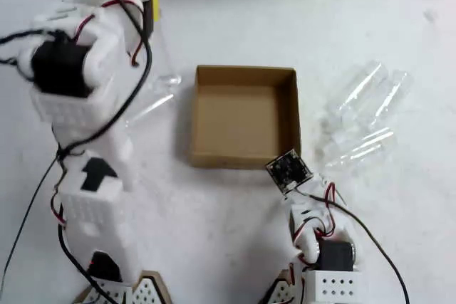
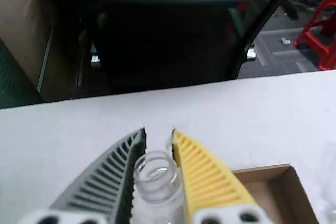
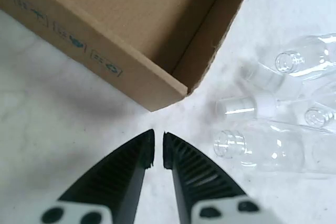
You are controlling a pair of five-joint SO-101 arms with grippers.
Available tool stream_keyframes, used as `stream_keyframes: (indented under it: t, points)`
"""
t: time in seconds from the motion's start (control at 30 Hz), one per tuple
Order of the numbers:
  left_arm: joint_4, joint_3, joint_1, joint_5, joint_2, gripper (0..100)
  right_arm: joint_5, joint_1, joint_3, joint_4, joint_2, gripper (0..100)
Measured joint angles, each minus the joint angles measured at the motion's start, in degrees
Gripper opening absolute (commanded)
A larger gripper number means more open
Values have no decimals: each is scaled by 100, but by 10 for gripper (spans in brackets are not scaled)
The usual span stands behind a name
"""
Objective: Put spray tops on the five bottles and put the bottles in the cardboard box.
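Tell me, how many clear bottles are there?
5 bottles I can make out: one in the left pincer, one lying left of the box, three lying open-necked in the pile beside the cardboard box. Clear plastic overlaps there, so more may be hidden.

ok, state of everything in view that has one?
box: open, empty.
left tool: shut on a bottle.
held bottle: no top, neck open.
right tool: shut, empty.
loose bottles: on their sides beside the box, no tops.
spray top: lying loose among them, not fitted.
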Motion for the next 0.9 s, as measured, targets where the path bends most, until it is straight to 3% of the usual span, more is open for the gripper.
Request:
stream_keyframes:
  t: [0.33,0.6,0.9]
  points:
    - [9,369,844,-18,-1881,20,0,0,0,0,0,15]
    - [0,3226,1538,-18,-4220,23,0,0,0,0,0,15]
    - [-1002,6400,1538,-343,-5908,22,0,0,0,0,0,15]
